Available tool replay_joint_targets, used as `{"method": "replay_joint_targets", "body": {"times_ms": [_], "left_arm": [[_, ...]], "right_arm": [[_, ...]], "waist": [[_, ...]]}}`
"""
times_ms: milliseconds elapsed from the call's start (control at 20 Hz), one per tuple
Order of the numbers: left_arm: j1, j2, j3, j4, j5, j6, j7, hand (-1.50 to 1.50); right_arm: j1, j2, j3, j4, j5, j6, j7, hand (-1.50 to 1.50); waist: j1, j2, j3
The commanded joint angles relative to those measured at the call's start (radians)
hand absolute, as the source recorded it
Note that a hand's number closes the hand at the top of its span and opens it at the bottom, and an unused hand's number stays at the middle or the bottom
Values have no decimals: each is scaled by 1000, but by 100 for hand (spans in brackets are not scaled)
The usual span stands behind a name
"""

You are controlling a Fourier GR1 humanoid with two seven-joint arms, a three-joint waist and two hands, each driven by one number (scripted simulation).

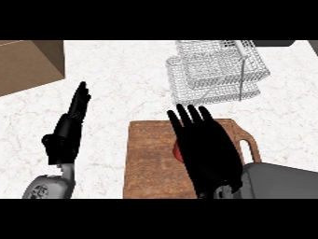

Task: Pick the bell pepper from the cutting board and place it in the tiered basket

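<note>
A brown wooden cutting board [151, 158] with a handle at its right lies on the white marble counter near the front. A red bell pepper [178, 151] rests on it, only a small sliver showing beside my right hand [206, 149]. That hand hovers over the pepper, open, fingers straight and pointing away from me. A white wire tiered basket [213, 72] stands at the back, beyond the board. My left hand [68, 128] is open to the left of the board, fingers straight and pointing up.
A brown cardboard-coloured box [17, 65] occupies the back left corner. A dark object [275, 43] sits at the back right edge behind the basket. White counter [113, 100] shows between the board and the basket.
</note>
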Motion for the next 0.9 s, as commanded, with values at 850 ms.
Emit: {"method": "replay_joint_targets", "body": {"times_ms": [850], "left_arm": [[3, -42, -31, -16, -46, 18, -1, 0]], "right_arm": [[172, 102, -44, 60, 130, 79, 97, -150]], "waist": [[9, 6, 1]]}}
